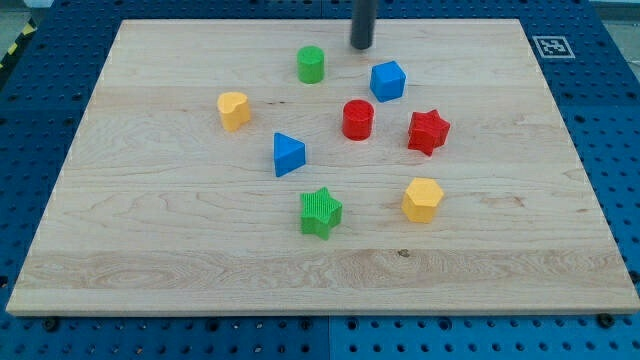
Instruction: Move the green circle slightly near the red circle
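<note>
Eight small coloured plastic blocks sit on the pale wooden table (150, 260), and none of them appears to be in contact with my tip (361, 46). Going from the view's left: a yellow rounded block (233, 110) stands alone well apart from the rest; a blue triangular block (289, 154) lies near the middle; the green circle (311, 64), a short green cylinder, stands toward the view's top; a green star-shaped block (320, 212) lies below, toward the view's bottom; the red circle (358, 119), a short red cylinder, stands at the centre; a blue cube-like block (388, 80) sits just up and to the right of it; a yellow hexagonal block (422, 199) lies lower right; and a red star-shaped block (428, 132) lies to the right of the red circle. The tool is a plain dark rod with nothing that opens or closes, so there is no grip to speak of; its tip stands near the view's top, to the right of the green circle and slightly above it, clearly apart from it, with the blue cube near on its lower right. The green circle and the red circle stand apart, with bare table between them. I judge the push not yet done: the tip would need to get to the upper-left side of the green circle and nudge it down and rightward a little.
</note>
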Robot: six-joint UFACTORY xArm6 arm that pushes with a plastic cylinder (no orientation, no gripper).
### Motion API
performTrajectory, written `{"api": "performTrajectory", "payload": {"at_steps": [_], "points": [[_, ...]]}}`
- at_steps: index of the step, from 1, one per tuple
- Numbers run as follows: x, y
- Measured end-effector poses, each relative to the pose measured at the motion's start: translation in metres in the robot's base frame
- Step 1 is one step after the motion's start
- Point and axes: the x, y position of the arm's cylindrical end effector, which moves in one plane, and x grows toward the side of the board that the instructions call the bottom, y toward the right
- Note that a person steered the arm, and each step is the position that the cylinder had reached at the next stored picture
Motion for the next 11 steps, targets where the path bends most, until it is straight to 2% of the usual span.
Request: {"api": "performTrajectory", "payload": {"at_steps": [1,3,8,10,11], "points": [[0.011,-0.05],[0.015,-0.072],[0.046,-0.048],[0.075,-0.063],[0.076,-0.063]]}}
